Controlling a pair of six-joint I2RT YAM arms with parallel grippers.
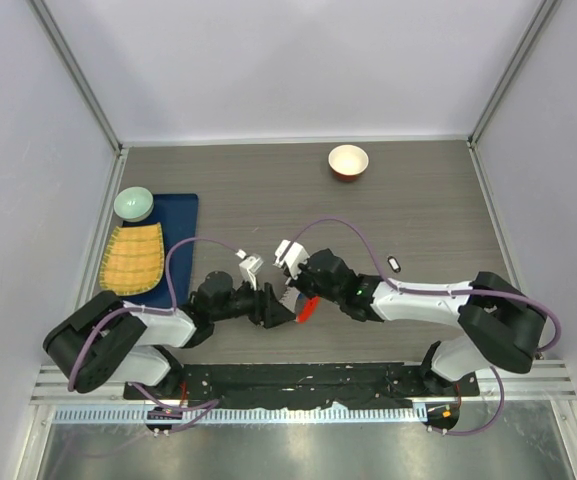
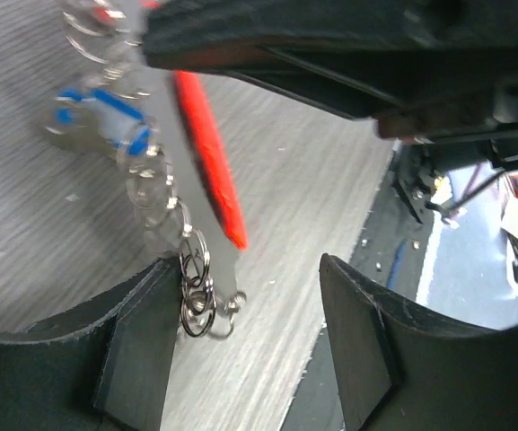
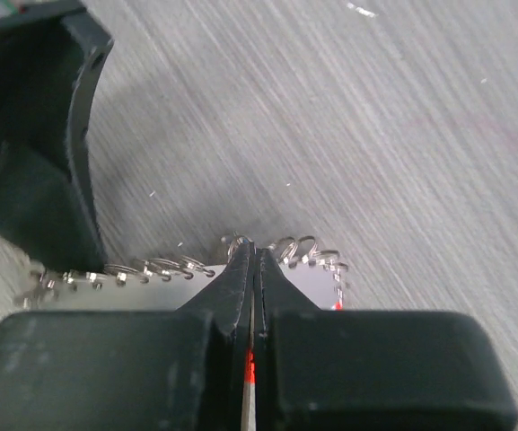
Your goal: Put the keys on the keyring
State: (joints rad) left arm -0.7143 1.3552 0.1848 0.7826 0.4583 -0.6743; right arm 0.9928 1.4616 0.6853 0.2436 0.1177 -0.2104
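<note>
Right claw (image 3: 254,269): closed on the keyring (image 2: 209,153) red bar, held above the bench (image 3: 375,135).
Left claw (image 2: 245,278): open, fingers (image 2: 133,359) flanking the dangling chain (image 2: 196,269) end; nothing gripped.
Done: blue-headed key (image 2: 97,109) appears threaded on the chain.
Remaining: black-and-white oval key (image 1: 395,264) lies on the bench, well apart; status of other keys unclear.
Progress: judged partway.

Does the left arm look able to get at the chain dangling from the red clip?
Probably yes: the left gripper is open, and the chain hangs with its end rings between the fingers, nothing blocking.
</note>
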